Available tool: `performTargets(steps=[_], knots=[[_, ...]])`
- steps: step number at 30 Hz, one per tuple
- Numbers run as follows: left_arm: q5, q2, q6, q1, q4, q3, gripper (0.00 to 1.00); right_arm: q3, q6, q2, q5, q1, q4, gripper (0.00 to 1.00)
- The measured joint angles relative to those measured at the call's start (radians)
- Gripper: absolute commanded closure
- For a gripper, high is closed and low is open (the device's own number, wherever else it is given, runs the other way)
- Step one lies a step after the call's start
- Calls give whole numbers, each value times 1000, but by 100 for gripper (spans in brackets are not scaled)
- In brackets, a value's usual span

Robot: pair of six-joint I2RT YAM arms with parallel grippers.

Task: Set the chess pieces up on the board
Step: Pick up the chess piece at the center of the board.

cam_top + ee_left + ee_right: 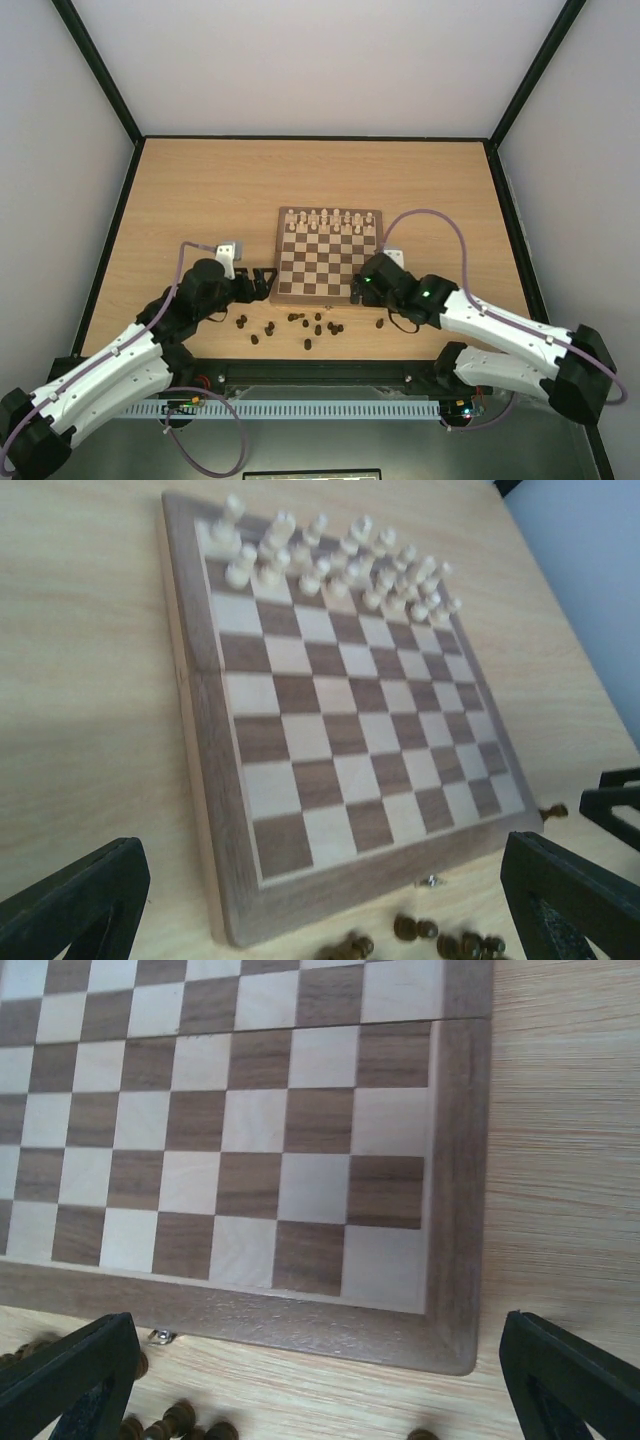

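Observation:
The board (328, 297) lies mid-table, and cream pieces (328, 220) fill its two far rows. Several dark brown chess pieces (300, 325) lie scattered on the table just in front of its near edge. My left gripper (265, 283) is open and empty at the board's near-left corner. My right gripper (357, 290) is open and empty at the near-right corner. In the left wrist view the open gripper (322, 865) frames the board's border (190, 680) and a few dark pieces (440, 935). In the right wrist view the open gripper (318, 1335) frames the border (455, 1160) and some dark pieces (180, 1422).
A small metal clasp (162, 1336) juts from the board's near edge, and it also shows in the left wrist view (430, 881). One dark piece (380, 323) lies apart, close under my right arm. Black rails (115, 230) edge the wooden table. Purple cables (440, 225) loop above both arms.

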Motion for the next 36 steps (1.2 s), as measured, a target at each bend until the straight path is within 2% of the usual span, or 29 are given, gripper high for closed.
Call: performTargets(steps=[3,8,15,17,23,27,36], knots=[[0,-41,-24,-27,-14,-48,1,57,33,83,61,72,-31,1],[-5,-90,-60,-40,-19,-90,1,95,98,146,165,102,-73,6],[15,-37,-45,-43,-7,-90,1,80,211,133,257,100,-147,26],[17,-35,-39,-45,-5,-90,1,48,233,105,257,88,-148,31],[17,-17,-20,-45,-3,-90,1,-72,267,6,224,-8,-147,37],[18,-18,-14,-45,-3,-90,1,-106,275,-6,201,-33,-143,47],[16,-30,-14,-45,-3,-91,1,-144,266,26,160,-60,-97,53]])
